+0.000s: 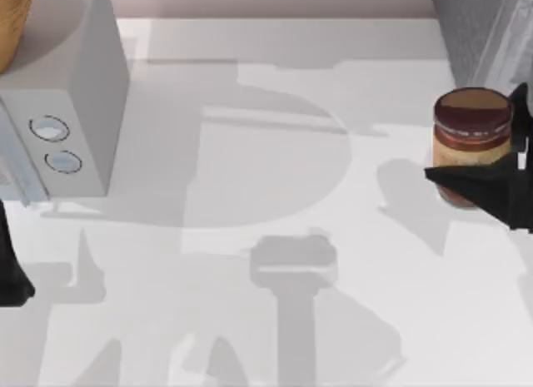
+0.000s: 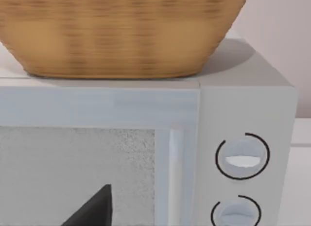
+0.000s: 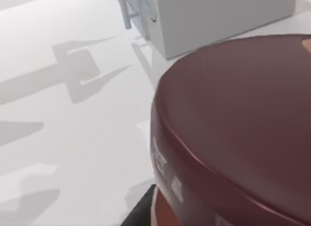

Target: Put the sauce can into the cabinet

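My right gripper (image 1: 479, 166) sits at the desk's right edge with its dark fingers (image 1: 466, 181) closed around the sauce can (image 1: 472, 141), clamped low on the label so the maroon lid stays free above. The can's shadow falls apart from it on the desk (image 1: 275, 320), so I judge it carried clear of the surface, upright, to keep it from tipping on the way. In the right wrist view the lid (image 3: 238, 129) looms close, confirming a snug hold. Just beyond the can, in the far right corner, stands the cabinet (image 1: 470, 29), speckled grey; I judge the lift is made for that short reach. My left gripper (image 1: 12, 279) is parked at the left edge, fingers' state I cannot tell, facing the white dial box (image 2: 243, 138) with a wicker basket (image 2: 121, 36) on top.
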{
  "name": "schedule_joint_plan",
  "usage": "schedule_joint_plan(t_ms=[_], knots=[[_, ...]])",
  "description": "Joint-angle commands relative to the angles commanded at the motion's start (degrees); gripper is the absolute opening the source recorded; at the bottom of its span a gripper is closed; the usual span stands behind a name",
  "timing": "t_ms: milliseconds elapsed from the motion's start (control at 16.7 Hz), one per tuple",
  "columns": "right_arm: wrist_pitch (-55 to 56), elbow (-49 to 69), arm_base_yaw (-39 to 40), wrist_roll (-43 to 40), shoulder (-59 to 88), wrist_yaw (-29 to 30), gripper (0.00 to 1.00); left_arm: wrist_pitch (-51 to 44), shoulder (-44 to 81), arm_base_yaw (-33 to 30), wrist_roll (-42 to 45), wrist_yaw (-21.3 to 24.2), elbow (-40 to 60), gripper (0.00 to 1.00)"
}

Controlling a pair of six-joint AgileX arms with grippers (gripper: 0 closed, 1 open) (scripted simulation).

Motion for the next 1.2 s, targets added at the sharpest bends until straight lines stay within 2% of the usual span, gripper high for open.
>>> schedule_joint_plan(t_ms=[540, 780, 960, 1200], knots=[[-0.6, -31.8, -1.2, 19.9, -55.7, 38.3, 0.00, 0.0, 0.0, 0.0, 0.0, 0.0, 0.0, 1.00], [2.1, -40.1, -2.6, 25.4, -72.6, 52.7, 0.00, 0.0, 0.0, 0.0, 0.0, 0.0, 0.0, 1.00], [4.1, -43.2, -3.5, 27.6, -79.1, 58.9, 0.00, 0.0, 0.0, 0.0, 0.0, 0.0, 0.0, 1.00], [4.6, -43.8, -3.7, 28.0, -80.5, 60.2, 0.00, 0.0, 0.0, 0.0, 0.0, 0.0, 0.0, 1.00]])
